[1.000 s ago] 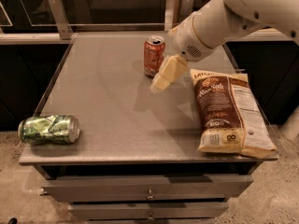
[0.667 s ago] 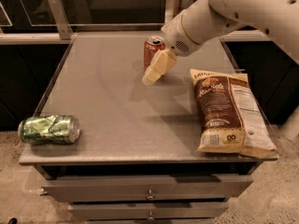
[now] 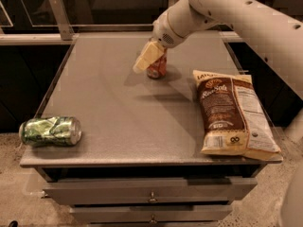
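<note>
A: Now, working back from the front edge, what sits on the flat grey metal desk [image 3: 118, 112]?

B: At the near left corner, a crushed green aluminium can [image 3: 49, 130] lies on its side. To the right, a brown-and-cream snack bag [image 3: 234, 115] lies flat, its lower end at the front edge. Neither has moved in the last second.

A: And farther back?

B: A red cylindrical soda can [image 3: 158, 69] stands at the far middle of the desk, well apart from both. In front of it hangs the cream-coloured pincer [image 3: 142, 63], on the white robot arm [image 3: 227, 8] that comes in from the upper right.

A: What has changed?

B: Only the pincer. A second ago it hung to the right of the red can, on the bag's side. It has since swept left and now covers the can's upper part as the camera sees it, with its tip past the can's left edge. The can is in the same spot.

A: Meaning?

B: The pincer is now nearer this can than anything else. Whether it touches the can cannot be told, but the pincer is wide open.

A: How does the can stand?

B: Upright. Its long axis is vertical, base on the desk, and its top points up, hidden behind the pincer. The pincer itself slants down to the left across it.
</note>
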Tool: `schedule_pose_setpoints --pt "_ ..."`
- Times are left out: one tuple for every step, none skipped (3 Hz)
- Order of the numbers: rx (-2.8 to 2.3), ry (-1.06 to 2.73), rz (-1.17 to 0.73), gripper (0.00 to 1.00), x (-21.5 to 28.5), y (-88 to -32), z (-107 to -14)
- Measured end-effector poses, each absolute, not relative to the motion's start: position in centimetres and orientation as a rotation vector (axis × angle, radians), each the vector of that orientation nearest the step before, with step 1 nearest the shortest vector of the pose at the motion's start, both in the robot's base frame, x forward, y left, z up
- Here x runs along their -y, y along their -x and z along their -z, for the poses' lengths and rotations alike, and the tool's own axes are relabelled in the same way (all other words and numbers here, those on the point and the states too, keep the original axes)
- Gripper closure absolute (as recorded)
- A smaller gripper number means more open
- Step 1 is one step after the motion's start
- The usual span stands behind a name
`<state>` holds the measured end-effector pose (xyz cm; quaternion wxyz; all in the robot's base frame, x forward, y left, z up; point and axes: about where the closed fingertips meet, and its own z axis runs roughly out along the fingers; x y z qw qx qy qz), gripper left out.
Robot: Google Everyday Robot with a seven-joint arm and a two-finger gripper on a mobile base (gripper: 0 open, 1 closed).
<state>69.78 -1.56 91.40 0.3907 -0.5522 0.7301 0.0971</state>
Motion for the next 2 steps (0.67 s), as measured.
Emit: schedule_pose_setpoints --pt "-1.875 1.400 -0.234 0.19 2.0 -72.2 -90.2" --pt "-1.902 1.397 -0.206 0.42 3.6 -73.0 -89.4"
